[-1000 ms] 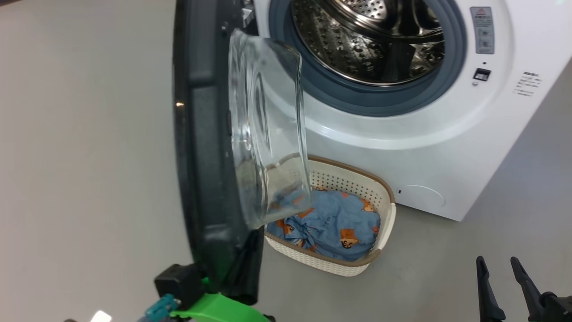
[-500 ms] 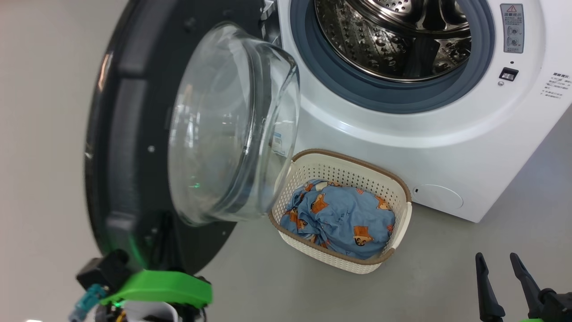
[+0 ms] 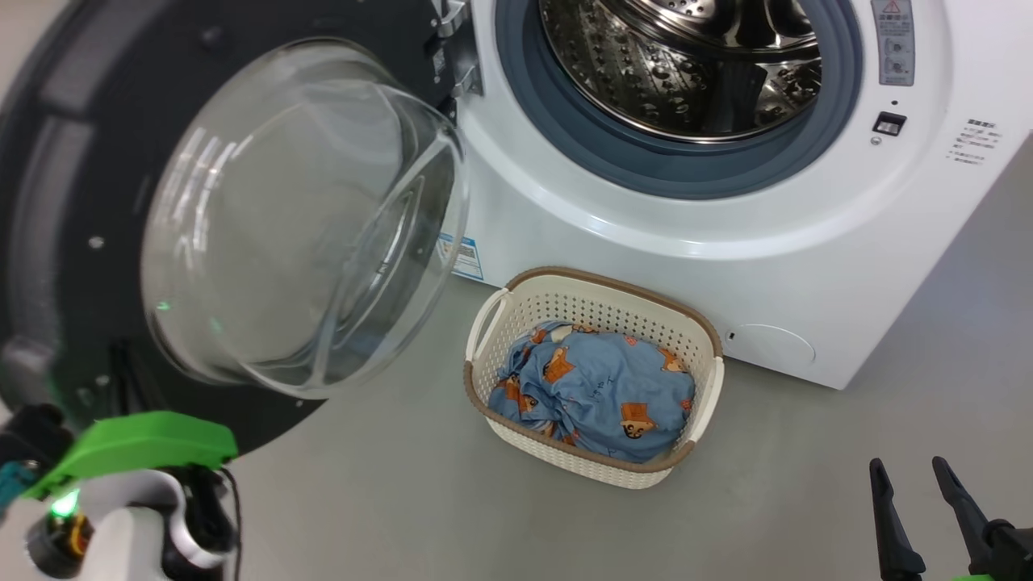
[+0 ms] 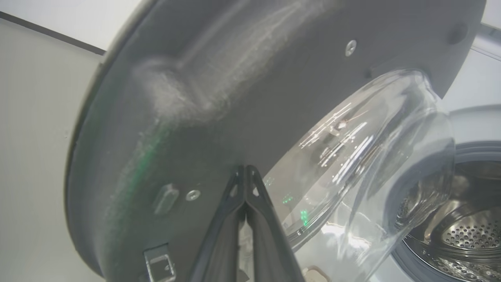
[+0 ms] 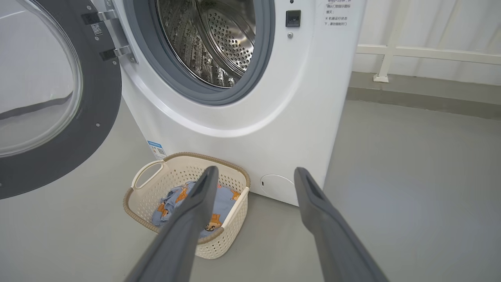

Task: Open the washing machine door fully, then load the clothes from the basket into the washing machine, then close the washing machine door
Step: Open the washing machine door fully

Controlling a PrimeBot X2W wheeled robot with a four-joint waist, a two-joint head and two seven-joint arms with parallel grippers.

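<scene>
The washing machine [image 3: 646,242] stands with its steel drum [image 3: 686,64] exposed. Its door [image 3: 48,161] hangs swung far out to the left, the clear glass bowl [image 3: 299,218] facing me. In the left wrist view my left gripper [image 4: 245,169] is shut, empty, its tips against the door [image 4: 235,78] on its inner black face beside the glass. On the floor before the machine sits the cream basket [image 3: 613,286], holding the blue clothes [image 3: 597,387]. My right gripper [image 3: 908,464] is open and empty at the lower right, well clear of the basket [image 5: 148,203] and the clothes [image 5: 176,199].
Bare grey floor [image 3: 403,500] spreads around the basket. A blue label sticker [image 3: 464,257] and a round white flap [image 3: 771,347] mark the machine's lower front. A white rail [image 5: 391,51] runs along the wall to the machine's right.
The door has swung further open to the left, and my left arm has gone left with it. The head view has shifted slightly. My right gripper has stayed put.
</scene>
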